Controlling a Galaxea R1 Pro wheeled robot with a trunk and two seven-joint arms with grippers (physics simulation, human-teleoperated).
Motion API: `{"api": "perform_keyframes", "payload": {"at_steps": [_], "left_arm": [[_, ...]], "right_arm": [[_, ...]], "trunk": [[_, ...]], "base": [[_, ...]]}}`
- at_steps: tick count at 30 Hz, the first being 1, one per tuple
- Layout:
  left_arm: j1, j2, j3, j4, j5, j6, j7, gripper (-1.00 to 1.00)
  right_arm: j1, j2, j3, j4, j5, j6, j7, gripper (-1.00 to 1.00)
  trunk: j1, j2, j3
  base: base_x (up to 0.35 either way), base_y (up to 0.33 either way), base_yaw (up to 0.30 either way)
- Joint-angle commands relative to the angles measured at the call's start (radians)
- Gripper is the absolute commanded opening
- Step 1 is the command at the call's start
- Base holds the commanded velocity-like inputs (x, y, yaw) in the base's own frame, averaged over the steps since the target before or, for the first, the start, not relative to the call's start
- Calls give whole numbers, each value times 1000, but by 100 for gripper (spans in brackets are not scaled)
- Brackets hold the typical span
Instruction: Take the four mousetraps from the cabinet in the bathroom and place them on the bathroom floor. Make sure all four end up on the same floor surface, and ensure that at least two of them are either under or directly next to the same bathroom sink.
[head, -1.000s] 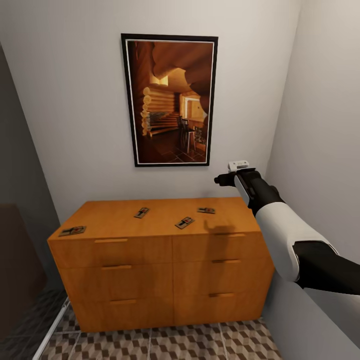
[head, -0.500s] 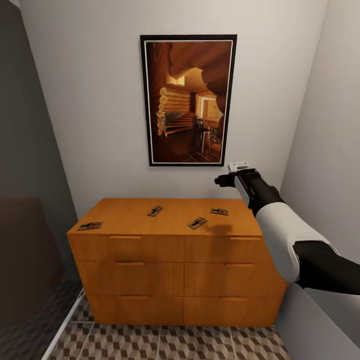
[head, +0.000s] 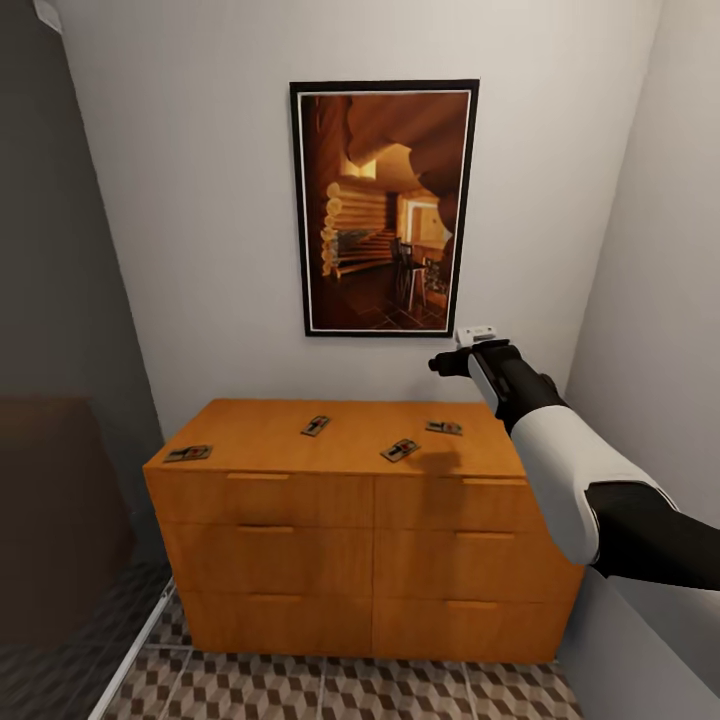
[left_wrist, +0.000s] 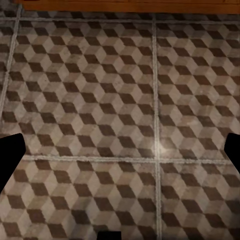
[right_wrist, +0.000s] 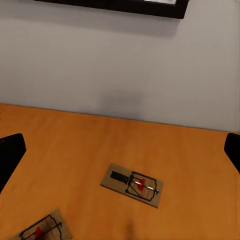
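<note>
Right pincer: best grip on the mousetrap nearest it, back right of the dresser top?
Probably from straight above. The small flat brown wooden mousetrap lies flat on the orange-brown wooden cabinet, so no side entry. Pinch across the board's two long edges, near the bare wood end, clear of the dark wire parts. The right pincer hovers above it, fingers spread wide in the wrist view.

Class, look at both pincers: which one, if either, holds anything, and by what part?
Neither. All four mousetraps lie on the cabinet; the right pincer and left pincer are open, empty.
</note>
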Motion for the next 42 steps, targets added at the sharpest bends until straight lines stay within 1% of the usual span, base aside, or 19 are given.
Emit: {"api": "perform_keyframes", "payload": {"at_steps": [1, 9, 32, 37, 42], "left_arm": [[-1, 0, 0, 1, -1, -3, 1, 100], [-1, 0, 0, 1, -1, -3, 1, 100], [-1, 0, 0, 1, -1, -3, 1, 100], [-1, 0, 0, 1, -1, -3, 1, 100], [-1, 0, 0, 1, -1, -3, 1, 100]], "right_arm": [[-1, 0, 1, -1, 10, 5, 5, 100], [0, -1, 0, 0, 11, 5, 4, 100], [0, -1, 1, -1, 11, 5, 2, 100], [0, -1, 1, 0, 11, 5, 2, 100], [0, -1, 1, 0, 11, 5, 1, 100]], "trunk": [[0, -1, 0], [0, -1, 5], [0, -1, 11], [0, -1, 12], [0, -1, 12]], "base": [[0, 0, 3], [0, 0, 168], [0, -1, 249], [16, -85, 254], [111, -204, 254]]}}
